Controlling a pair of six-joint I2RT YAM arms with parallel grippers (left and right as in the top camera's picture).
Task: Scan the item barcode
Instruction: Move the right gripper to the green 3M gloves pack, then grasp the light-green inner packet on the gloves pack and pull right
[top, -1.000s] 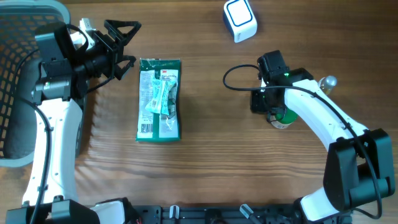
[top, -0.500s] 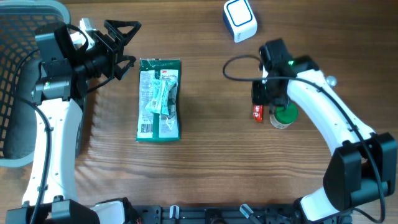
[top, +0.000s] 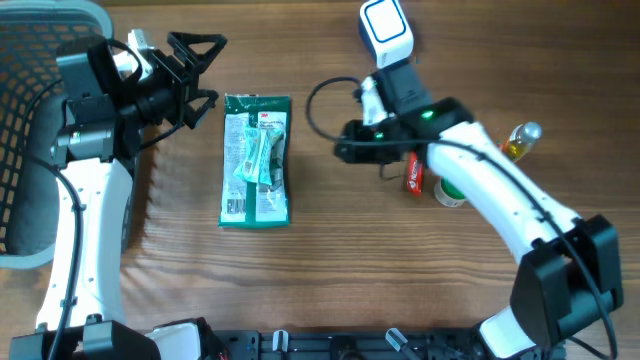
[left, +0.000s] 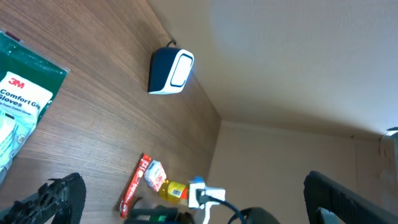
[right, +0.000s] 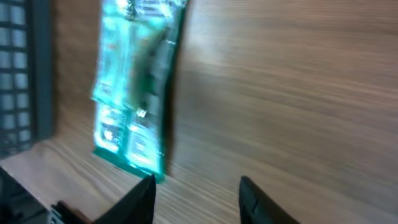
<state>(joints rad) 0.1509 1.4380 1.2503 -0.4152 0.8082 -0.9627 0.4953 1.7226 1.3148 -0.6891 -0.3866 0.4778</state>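
Right arm has swung left across the wood-grain table.

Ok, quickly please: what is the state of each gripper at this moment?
Left gripper: open wide, holding nothing.
Right gripper: open, nothing between its fingers.
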